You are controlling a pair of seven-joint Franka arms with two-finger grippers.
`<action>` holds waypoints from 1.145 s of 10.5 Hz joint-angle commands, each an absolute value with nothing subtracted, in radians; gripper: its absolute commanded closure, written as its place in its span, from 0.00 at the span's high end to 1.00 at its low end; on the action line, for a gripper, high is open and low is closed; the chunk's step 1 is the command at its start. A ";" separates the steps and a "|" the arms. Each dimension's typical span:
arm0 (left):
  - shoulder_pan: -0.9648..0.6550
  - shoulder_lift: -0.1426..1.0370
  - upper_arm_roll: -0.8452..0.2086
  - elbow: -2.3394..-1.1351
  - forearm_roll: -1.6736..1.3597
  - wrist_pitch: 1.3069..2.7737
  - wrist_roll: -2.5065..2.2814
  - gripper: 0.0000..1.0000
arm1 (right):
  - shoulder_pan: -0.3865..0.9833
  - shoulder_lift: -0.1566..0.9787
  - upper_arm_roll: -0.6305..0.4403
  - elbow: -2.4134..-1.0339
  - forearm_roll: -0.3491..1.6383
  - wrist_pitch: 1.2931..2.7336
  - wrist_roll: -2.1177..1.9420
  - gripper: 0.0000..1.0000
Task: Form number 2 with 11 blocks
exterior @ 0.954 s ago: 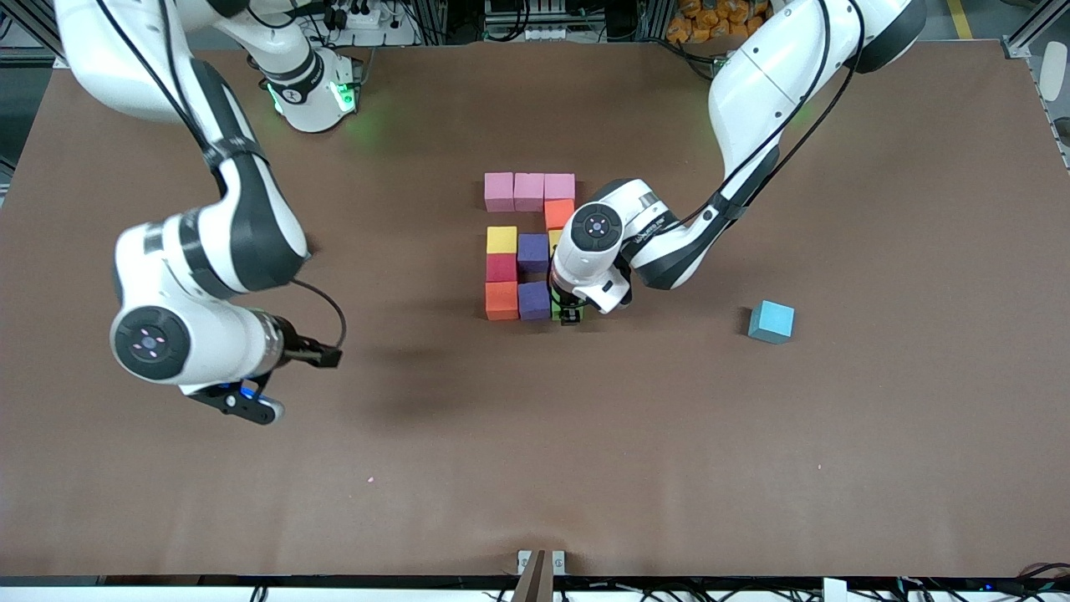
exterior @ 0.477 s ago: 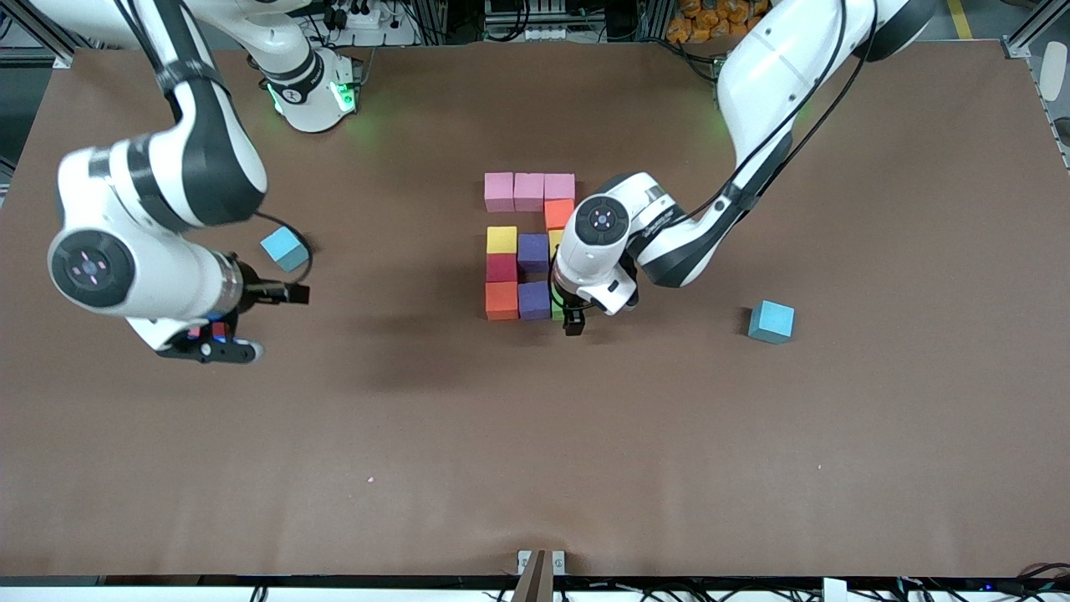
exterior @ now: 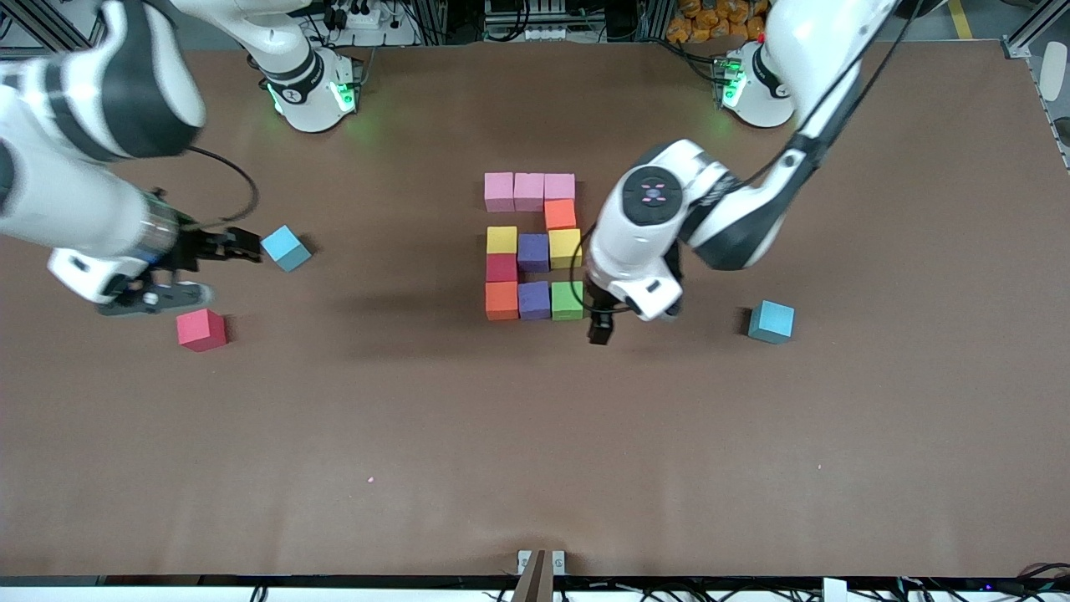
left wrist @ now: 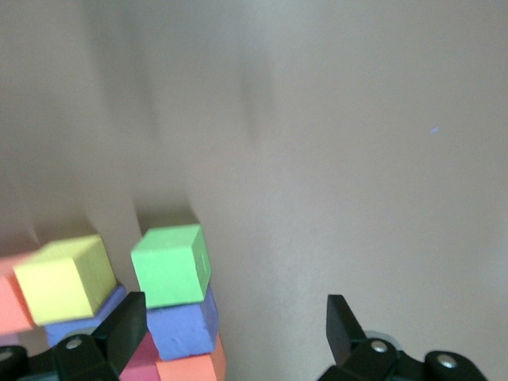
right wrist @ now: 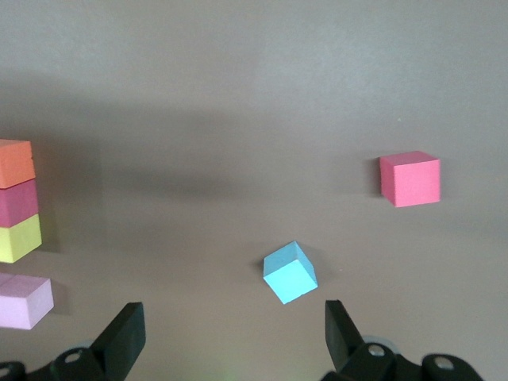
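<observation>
The number 2 stands in the middle of the table, built of several blocks. Its pink top row [exterior: 529, 191] lies farthest from the front camera, and its nearest row is orange, purple [exterior: 534, 300] and green [exterior: 567, 300]. My left gripper [exterior: 600, 328] hangs open and empty over bare table, just beside the green block [left wrist: 171, 264] toward the left arm's end. In the left wrist view the left gripper [left wrist: 235, 327] has nothing between its fingers. My right gripper [exterior: 241, 246] is open and empty at the right arm's end, close to a light-blue cube [exterior: 285, 247].
A loose red cube [exterior: 201, 329] lies near the right gripper, nearer to the front camera than the light-blue cube [right wrist: 290, 272]. The right wrist view also shows the red cube [right wrist: 409, 178]. Another light-blue cube [exterior: 771, 322] sits toward the left arm's end.
The left gripper opened, let go of the green block and lifted off toward the left arm's end. The right arm swung back toward its end, uncovering the light-blue and red cubes.
</observation>
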State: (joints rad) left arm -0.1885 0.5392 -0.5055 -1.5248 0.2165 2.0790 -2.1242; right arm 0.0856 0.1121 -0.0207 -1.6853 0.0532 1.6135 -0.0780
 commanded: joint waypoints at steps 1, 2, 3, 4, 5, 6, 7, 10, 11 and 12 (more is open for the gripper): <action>-0.123 0.493 -0.520 -1.477 0.169 1.943 -1.868 1.00 | 0.077 0.066 -0.051 -1.715 0.084 1.623 -0.120 1.00; -0.070 0.464 -0.520 -1.468 0.144 1.893 -1.718 1.00 | 0.077 0.061 -0.051 -1.685 0.069 1.608 -0.117 1.00; -0.030 0.422 -0.519 -1.470 0.129 1.869 -1.580 1.00 | 0.075 0.061 -0.054 -1.642 0.046 1.591 -0.117 1.00; 0.000 0.391 -0.515 -1.470 0.129 1.835 -1.455 1.00 | 0.075 0.061 -0.054 -1.606 0.022 1.579 -0.103 1.00; 0.036 0.365 -0.515 -1.470 0.129 1.807 -1.316 1.00 | 0.080 0.061 -0.052 -1.573 0.003 1.560 -0.063 1.00; 0.069 0.338 -0.515 -1.471 0.129 1.793 -1.196 1.00 | 0.078 0.051 -0.051 -1.560 0.000 1.554 -0.042 1.00; 0.093 0.316 -0.515 -1.471 0.129 1.772 -1.099 1.00 | 0.078 0.029 -0.049 -1.560 0.000 1.554 -0.040 1.00; 0.165 0.273 -0.514 -1.471 0.126 1.747 -0.788 1.00 | 0.060 -0.017 -0.049 -1.568 0.002 1.533 -0.055 1.00; 0.184 0.264 -0.515 -1.471 0.127 1.747 -0.732 1.00 | 0.060 -0.026 -0.049 -1.568 0.002 1.526 -0.055 1.00; 0.190 0.247 -0.511 -1.471 0.126 1.746 -0.710 1.00 | 0.060 -0.031 -0.048 -1.569 0.002 1.525 -0.055 1.00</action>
State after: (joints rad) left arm 0.1696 0.2928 -0.5078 -1.4485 0.1523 1.7596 -0.7721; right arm 0.0737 -0.0064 -0.0600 -1.5558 0.0150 1.5338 -0.0632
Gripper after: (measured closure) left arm 0.000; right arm 0.000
